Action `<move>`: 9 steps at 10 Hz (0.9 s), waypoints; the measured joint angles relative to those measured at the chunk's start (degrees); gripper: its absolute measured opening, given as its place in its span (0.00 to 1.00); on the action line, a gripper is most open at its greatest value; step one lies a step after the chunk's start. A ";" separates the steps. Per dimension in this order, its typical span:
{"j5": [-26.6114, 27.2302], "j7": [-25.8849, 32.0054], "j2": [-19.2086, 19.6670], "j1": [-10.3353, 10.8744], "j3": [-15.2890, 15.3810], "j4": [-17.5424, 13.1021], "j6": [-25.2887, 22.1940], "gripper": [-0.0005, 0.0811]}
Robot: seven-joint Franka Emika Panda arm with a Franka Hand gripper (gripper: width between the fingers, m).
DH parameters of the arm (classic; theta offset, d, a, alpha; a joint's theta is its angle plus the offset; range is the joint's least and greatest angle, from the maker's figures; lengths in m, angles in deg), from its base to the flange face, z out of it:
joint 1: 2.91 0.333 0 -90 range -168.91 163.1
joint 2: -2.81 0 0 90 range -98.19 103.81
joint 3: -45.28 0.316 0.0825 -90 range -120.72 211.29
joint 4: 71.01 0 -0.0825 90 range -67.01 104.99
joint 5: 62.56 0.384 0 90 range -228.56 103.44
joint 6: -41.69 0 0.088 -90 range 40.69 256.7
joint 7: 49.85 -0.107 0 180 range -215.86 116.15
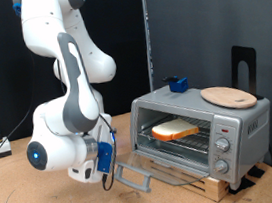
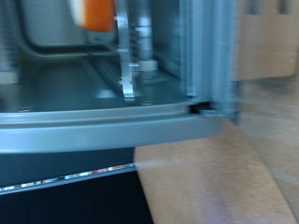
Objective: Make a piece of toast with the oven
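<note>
Behind the arm you have black curtains, and below them a brown wooden surface (image 1: pixel 28 201) that carries everything. The oven (image 1: pixel 202 128) stands toward the exterior view's right, raised on a low wooden pallet (image 1: pixel 215 183), probably so that its door can swing down without touching the surface. That door (image 1: pixel 136 174) is dropped open, with its grey bar handle at the free end, pointing to the exterior view's left.

The piece of toast (image 1: pixel 177 130) lies flat on the rack inside the oven, so you can judge that the loading is already done and the door is what remains open. On the oven roof you see a round wooden board (image 1: pixel 226 96) and a small blue object (image 1: pixel 179 84); both are well away from the door opening and do not block anything.

The gripper (image 1: pixel 107 158) hangs low, just beside the handle end of the door, on the exterior view's left of it. Whether its fingers are wide or narrow I cannot tell: in the exterior view they are too small, and the wrist view does not show them (it is also blurred). Nothing is visible between them, so do not count it as holding something.

In the wrist view you see the door edge (image 2: pixel 112 126) very close, the oven cavity behind it, and an orange patch that is possibly the toast crust.

For room: the surface to the left and in front of the door is open, while the door itself and the pallet edge are the near obstacles for the arm.
</note>
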 joint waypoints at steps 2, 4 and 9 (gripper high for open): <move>1.33 0.35 -3.00 -0.10 0.40 0.07 -3.92 0.99; 1.94 1.36 -6.20 -0.05 1.38 0.96 -7.12 0.99; 4.64 3.38 -15.32 0.12 3.32 5.80 -12.94 0.99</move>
